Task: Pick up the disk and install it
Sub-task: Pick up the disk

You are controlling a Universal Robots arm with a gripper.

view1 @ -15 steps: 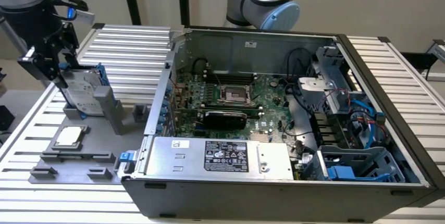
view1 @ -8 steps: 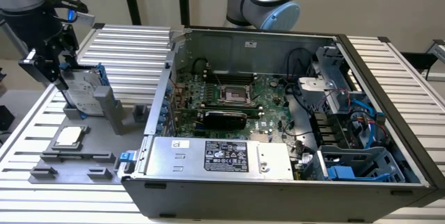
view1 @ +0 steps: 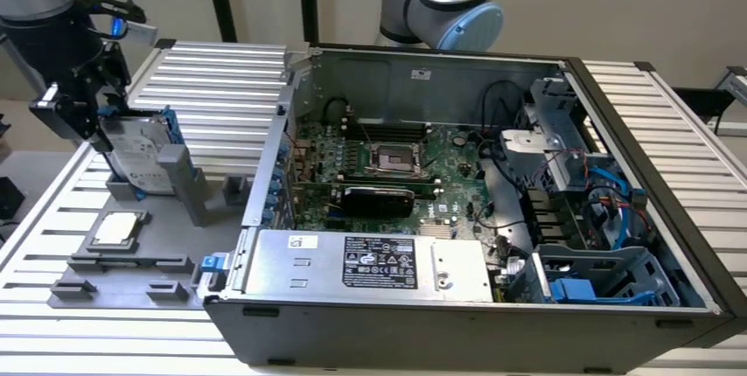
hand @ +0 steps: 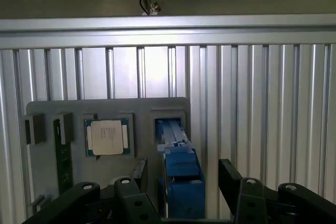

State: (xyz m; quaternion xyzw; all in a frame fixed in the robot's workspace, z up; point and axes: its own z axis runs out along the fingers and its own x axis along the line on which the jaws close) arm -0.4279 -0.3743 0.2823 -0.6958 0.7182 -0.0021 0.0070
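Ribbed aluminium worktop (view1: 222, 70) under a plain beige wall (view1: 607, 0); open computer case (view1: 467, 306) on it; grey fixture plate (view1: 129, 271) at the exterior view's left; disk (view1: 131, 153) upright in its slot; hand (hand: 184, 177) spread wide, straddling the disk, a gap either side, gripping nothing.

From the wrist cam I see my gripper (hand: 183, 168) spread wide, its black fingers (hand: 229, 179) on either side of the disk (hand: 181, 184), gaps on both sides and no contact. The disk stands on edge in its blue carrier, seated in a slot of the grey fixture plate (hand: 79, 107). On the same plate a square silver processor chip (hand: 107, 137) lies flat just beside that slot, a green circuit strip (hand: 64, 156) beyond it, and the plate rests on the ribbed aluminium table (hand: 262, 103).
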